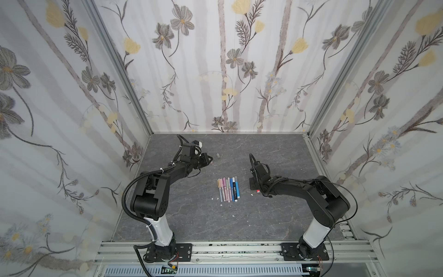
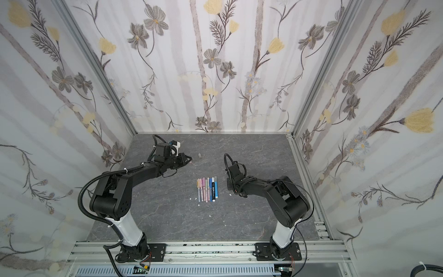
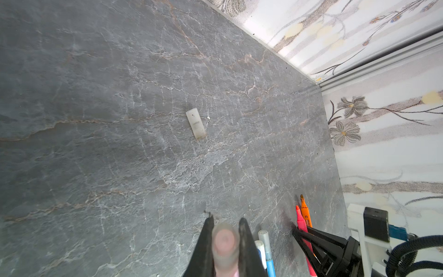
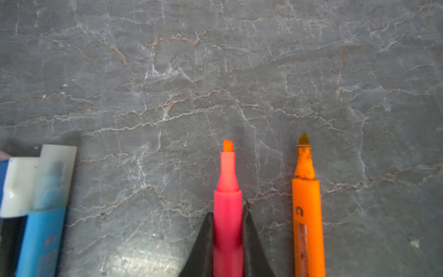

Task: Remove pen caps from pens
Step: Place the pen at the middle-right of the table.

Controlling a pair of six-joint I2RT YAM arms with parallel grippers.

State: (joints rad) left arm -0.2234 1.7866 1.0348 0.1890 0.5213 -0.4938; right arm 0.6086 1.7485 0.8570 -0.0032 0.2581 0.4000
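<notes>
The left claw (image 3: 226, 221) is clenching a pinkish pen cap (image 3: 225, 242), well apart from the row of pens (image 1: 227, 189), near a loose whitish cap (image 3: 196, 123) lying on the desk (image 3: 96, 144). The right claw (image 4: 227, 207) is gripping a bare-tipped red pen (image 4: 227, 191) just beside the row, an orange pen (image 4: 306, 215) lying close alongside. Letting go carelessly is risking the cap rolling away, or the red pen knocking the orange one and smearing ink.

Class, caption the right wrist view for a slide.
Right gripper clamps uncapped pink pen beside uncapped orange pen.
</notes>
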